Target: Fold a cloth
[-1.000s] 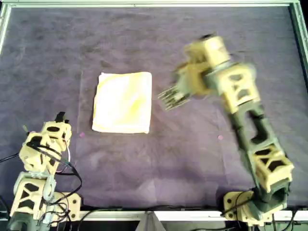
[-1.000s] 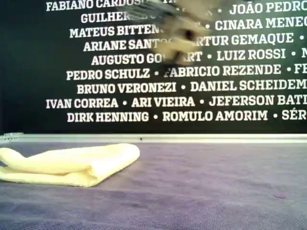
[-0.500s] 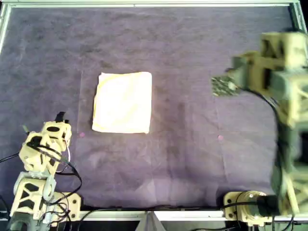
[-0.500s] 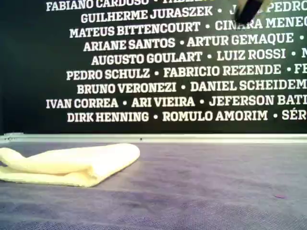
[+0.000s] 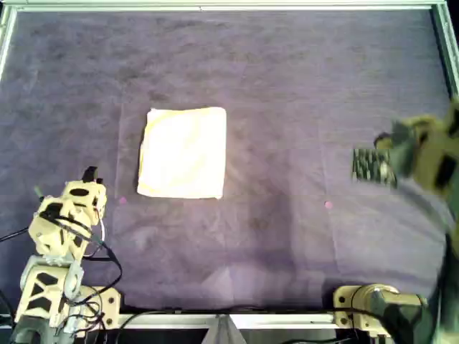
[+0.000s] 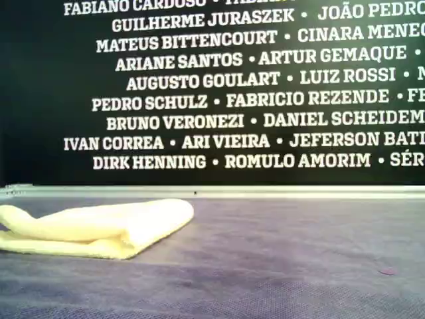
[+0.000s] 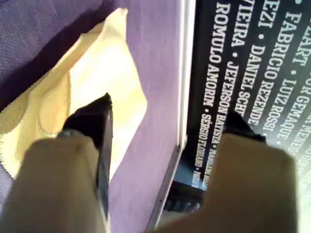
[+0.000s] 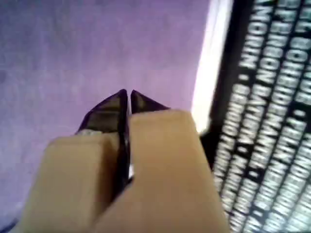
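The pale yellow cloth [image 5: 183, 152] lies folded into a rough square on the purple felt, left of centre in the overhead view. It shows as a soft doubled pad [image 6: 99, 228] at the exterior view's left, and also in the left wrist view [image 7: 92, 82]. My left gripper [image 7: 167, 111] is open and empty, tucked back by its base [image 5: 90, 174] in the overhead view's lower left, short of the cloth. At that view's right edge my right gripper [image 5: 369, 165] is blurred. In its own wrist view it is shut [image 8: 127, 97] with nothing held.
A metal frame [image 5: 215, 6] borders the felt table. A black banner with white names [image 6: 239, 100] stands behind the far edge. Both arm bases [image 5: 373, 304] sit at the near edge of the overhead view. Small pink marks [image 5: 328, 205] dot the felt.
The right arm has swung from beside the cloth to the overhead view's right edge and nearer the front, leaving the exterior view. The cloth and left arm have not moved.
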Action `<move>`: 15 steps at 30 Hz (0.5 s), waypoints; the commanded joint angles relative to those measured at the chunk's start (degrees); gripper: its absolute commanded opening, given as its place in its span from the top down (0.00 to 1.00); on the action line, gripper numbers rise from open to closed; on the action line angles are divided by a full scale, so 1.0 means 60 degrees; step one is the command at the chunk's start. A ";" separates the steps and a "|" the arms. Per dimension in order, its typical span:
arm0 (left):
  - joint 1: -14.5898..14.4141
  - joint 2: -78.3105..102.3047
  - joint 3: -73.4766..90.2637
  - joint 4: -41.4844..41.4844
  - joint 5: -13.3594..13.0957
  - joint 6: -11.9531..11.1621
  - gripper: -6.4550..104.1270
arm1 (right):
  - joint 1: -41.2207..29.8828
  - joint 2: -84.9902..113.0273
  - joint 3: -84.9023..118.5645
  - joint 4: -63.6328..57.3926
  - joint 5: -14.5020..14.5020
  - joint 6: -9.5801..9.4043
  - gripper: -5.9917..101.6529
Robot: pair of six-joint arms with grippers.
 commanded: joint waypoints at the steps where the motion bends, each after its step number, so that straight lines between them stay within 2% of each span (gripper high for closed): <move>1: 0.0132 0.0190 -0.0161 -0.0088 -0.0044 0.0059 0.21 | -0.0117 0.1436 0.0791 -0.0132 0.0044 -0.0044 0.93; 5: 0.0132 0.0190 -0.0161 -0.0088 -0.0044 0.0059 0.21 | 0.0044 0.2769 0.2842 -0.0220 -0.0103 -0.0059 0.93; 9: 0.0117 0.0205 -0.0161 -0.0088 -0.0044 0.0015 0.21 | 0.0029 0.4365 0.5420 -0.1816 -0.0059 -0.0190 0.93; 10: 0.0103 0.0205 -0.0176 -0.0088 -0.0044 0.0044 0.21 | -0.0044 0.4819 0.6035 -0.2402 0.0029 -0.0396 0.93; 14: 0.0103 0.0205 -0.0176 -0.0103 -0.0044 0.0044 0.21 | -0.0117 0.6226 0.8481 -0.4951 -0.0088 -0.1567 0.93; 15: 0.0103 0.0205 -0.0176 -0.0103 -0.0044 0.0044 0.22 | -0.0117 0.6460 0.9009 -0.5479 -0.0088 -0.1714 0.93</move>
